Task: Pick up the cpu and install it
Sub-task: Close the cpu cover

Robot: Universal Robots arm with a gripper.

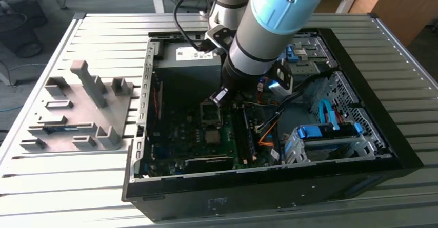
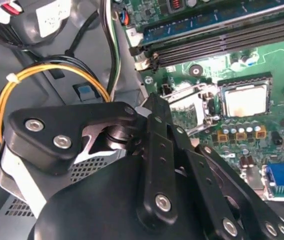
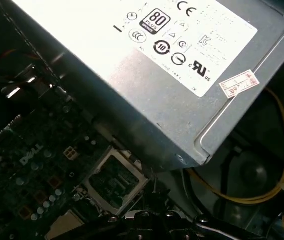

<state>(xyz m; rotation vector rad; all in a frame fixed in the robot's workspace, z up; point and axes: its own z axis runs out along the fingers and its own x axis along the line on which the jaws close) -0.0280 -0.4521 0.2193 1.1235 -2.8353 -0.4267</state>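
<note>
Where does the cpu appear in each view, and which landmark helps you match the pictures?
Exterior view: the cpu lies flat mid-case, on the camera's side of the open socket frame.
Second wrist view: the cpu sits beside that frame, near the memory slots.
First wrist view: a pale corner, probably the cpu, lies by the frame next to the power supply box.
Shared landmark: the open socket frame.

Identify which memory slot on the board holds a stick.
The one farthest from the cpu: a blue-green memory stick fills it, while the black slots nearer the cpu lie empty.
</note>
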